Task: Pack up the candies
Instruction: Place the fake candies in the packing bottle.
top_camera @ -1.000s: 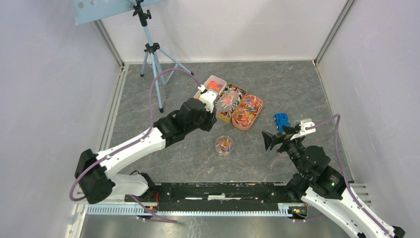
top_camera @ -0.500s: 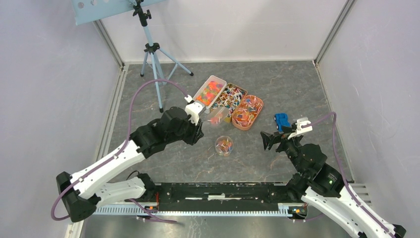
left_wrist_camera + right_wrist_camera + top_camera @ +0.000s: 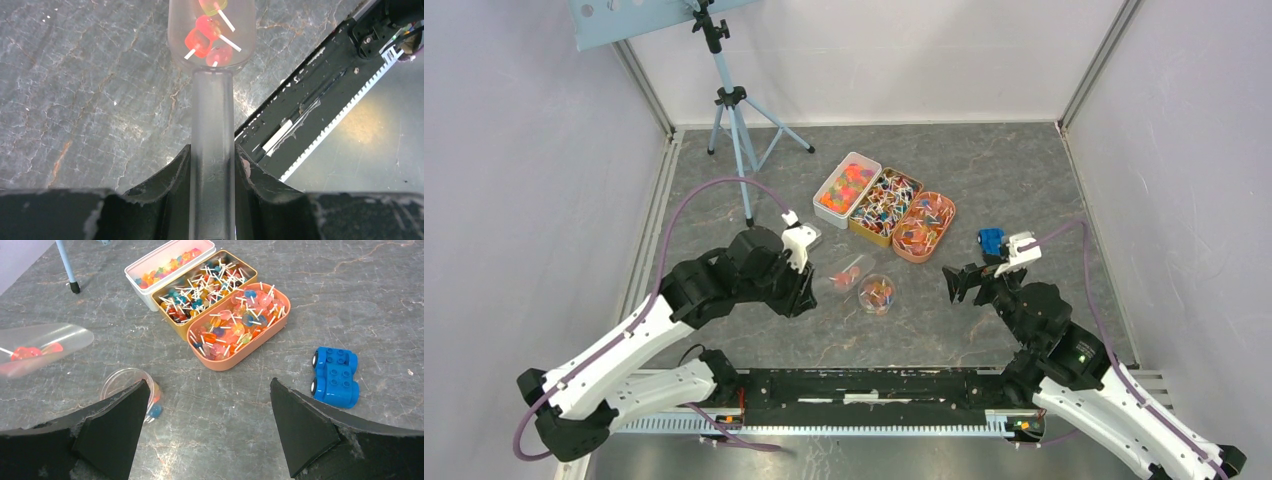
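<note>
The left claw (image 3: 212, 161) is clenched on the handle of a clear plastic scoop (image 3: 212, 107). A few red candies (image 3: 204, 35) on white sticks lie in its bowl. From above, the scoop's mouth sits just left of the small clear cup (image 3: 876, 293) and not yet over it. The cup stands on the desk (image 3: 984, 170) and already holds some coloured sweets.

Beyond the cup, on the side away from the arm bases, three open trays lie touching in a row. The white tray (image 3: 143, 296) holds orange and red pieces, while the gold tray (image 3: 173, 323) and the orange tray (image 3: 241, 355) are heaped with stick candies.

To the right of the cup, well apart from it, the right claw (image 3: 210, 385) hangs released and grasping nothing. The blue toy car (image 3: 336, 376) lies further right of the cup.

The step in hand looks like carrying a scoopful to the cup. The next move calls for bringing the scoop's lip over the cup's rim, then tipping it slowly. The cup's mouth is narrow and the sticks could catch or spill over its edge.
</note>
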Controlling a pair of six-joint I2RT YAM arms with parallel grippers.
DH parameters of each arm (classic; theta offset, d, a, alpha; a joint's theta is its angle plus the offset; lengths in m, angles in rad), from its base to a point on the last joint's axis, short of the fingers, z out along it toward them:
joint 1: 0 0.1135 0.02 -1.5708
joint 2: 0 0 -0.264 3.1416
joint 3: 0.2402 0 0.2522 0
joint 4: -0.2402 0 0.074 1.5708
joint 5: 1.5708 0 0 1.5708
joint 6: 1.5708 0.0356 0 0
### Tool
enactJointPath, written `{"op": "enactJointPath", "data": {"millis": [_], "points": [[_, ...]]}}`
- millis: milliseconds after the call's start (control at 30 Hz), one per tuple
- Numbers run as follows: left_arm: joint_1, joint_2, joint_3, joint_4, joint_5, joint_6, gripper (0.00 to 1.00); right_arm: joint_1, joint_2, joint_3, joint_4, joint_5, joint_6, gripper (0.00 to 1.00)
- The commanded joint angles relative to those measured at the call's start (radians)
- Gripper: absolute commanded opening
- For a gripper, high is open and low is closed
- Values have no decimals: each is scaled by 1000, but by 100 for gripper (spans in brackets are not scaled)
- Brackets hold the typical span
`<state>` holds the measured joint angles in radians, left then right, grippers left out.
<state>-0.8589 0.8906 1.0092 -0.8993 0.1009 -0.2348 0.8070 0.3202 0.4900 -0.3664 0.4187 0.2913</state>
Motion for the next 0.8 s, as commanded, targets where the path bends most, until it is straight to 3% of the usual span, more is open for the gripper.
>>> {"op": "enactJointPath", "data": {"millis": [0,333,767], "points": [[4,2,52,-48,51,-28,2,3,0,35,54,-16,4,98],[4,165,106,-104,102,-28,2,4,4,33,72,-27,4,98],[4,262,122,-117,139,-29,2,3,-19,8,76,-23,12,98]]}}
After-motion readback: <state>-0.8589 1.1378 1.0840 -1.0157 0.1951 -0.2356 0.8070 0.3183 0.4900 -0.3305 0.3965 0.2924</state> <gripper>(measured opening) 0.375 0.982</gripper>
